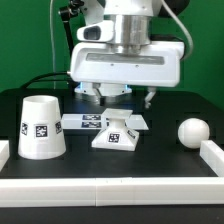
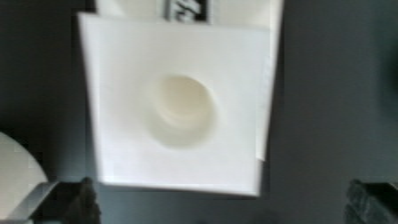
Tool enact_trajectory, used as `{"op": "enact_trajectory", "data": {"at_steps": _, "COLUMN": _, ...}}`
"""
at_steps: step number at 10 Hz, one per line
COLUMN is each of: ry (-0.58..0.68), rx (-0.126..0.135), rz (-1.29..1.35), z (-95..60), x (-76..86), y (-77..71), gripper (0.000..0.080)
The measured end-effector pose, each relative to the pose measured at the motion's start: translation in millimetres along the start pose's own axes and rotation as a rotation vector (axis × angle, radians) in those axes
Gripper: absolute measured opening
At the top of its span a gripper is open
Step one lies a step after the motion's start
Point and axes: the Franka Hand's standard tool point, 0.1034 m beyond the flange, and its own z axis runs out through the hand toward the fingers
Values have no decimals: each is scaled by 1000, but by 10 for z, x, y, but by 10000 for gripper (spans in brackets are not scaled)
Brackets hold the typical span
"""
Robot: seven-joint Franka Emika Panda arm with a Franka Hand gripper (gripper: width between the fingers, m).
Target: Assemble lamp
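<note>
The flared square lamp base (image 1: 117, 132) stands on the black table at the middle, its tags facing front. In the wrist view the base (image 2: 178, 105) fills the frame, seen from above with its round socket. The cone shade (image 1: 41, 127) stands at the exterior view's left, narrow end up. The bulb post (image 1: 193, 131) lies at the right, its round top showing. My gripper (image 1: 121, 97) hangs directly above the base, open and empty. Its dark fingertips (image 2: 66, 200) show wide apart at the frame's corners, on either side of the base.
The marker board (image 1: 95, 121) lies flat behind the base, partly under the gripper. White rails (image 1: 213, 155) border the table at the left, right and front edges. A sliver of the bulb (image 2: 15, 170) shows in the wrist view.
</note>
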Motion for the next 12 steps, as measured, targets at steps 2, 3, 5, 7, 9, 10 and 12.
{"op": "enact_trajectory", "data": {"at_steps": 2, "ry": -1, "rx": 4, "rz": 13, "z": 24, "x": -37, "y": 122, "gripper": 700}}
{"op": "enact_trajectory", "data": {"at_steps": 3, "ry": -2, "rx": 0, "rz": 11, "z": 64, "x": -54, "y": 124, "gripper": 700}}
{"op": "enact_trajectory", "data": {"at_steps": 5, "ry": -12, "rx": -4, "rz": 9, "z": 118, "x": -85, "y": 64, "gripper": 700}}
{"op": "enact_trajectory", "data": {"at_steps": 7, "ry": -14, "rx": -6, "rz": -2, "z": 134, "x": -99, "y": 20, "gripper": 700}}
{"op": "enact_trajectory", "data": {"at_steps": 9, "ry": -23, "rx": -10, "rz": -10, "z": 175, "x": -128, "y": 10, "gripper": 699}}
{"op": "enact_trajectory", "data": {"at_steps": 10, "ry": -24, "rx": -12, "rz": -11, "z": 194, "x": -135, "y": 16, "gripper": 700}}
{"op": "enact_trajectory", "data": {"at_steps": 12, "ry": -27, "rx": -17, "rz": -14, "z": 245, "x": -157, "y": 23, "gripper": 700}}
